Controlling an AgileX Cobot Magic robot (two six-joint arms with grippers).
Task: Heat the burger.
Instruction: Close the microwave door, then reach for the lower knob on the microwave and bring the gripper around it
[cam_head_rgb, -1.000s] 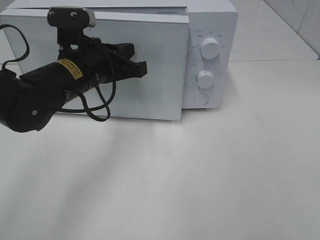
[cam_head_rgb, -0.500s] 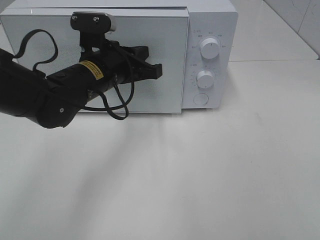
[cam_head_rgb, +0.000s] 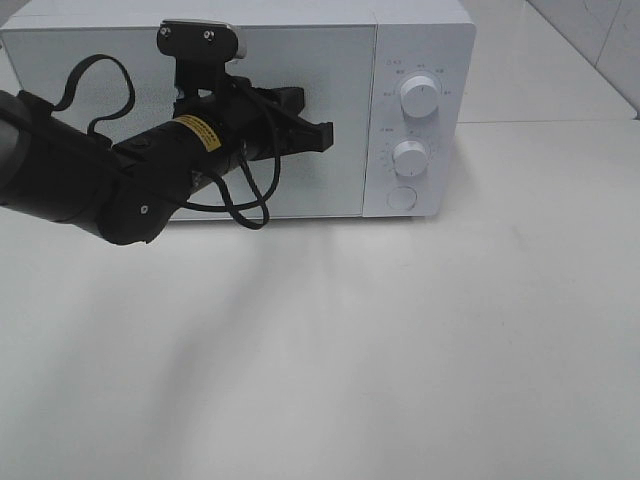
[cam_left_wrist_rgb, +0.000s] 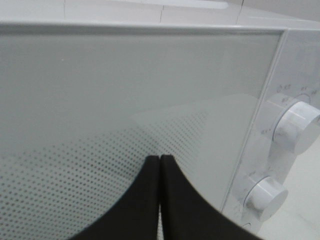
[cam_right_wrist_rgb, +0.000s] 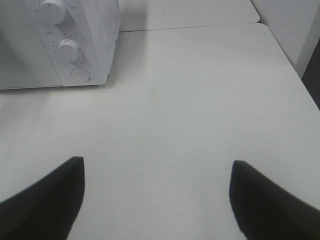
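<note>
Burger: out of sight; I cannot tell where it is.
Microwave (cam_head_rgb: 420, 40): door (cam_head_rgb: 330, 60) shut flush.
Left gripper (cam_left_wrist_rgb: 160, 162): clenched, empty, close to the door's right edge.
Right gripper (cam_right_wrist_rgb: 157, 164): spread wide, empty, above the table (cam_head_rgb: 400, 350).

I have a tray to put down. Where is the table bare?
The table is bare in front of the microwave and to its right. It is crowded only at the door, where the left gripper and its arm hover.
</note>
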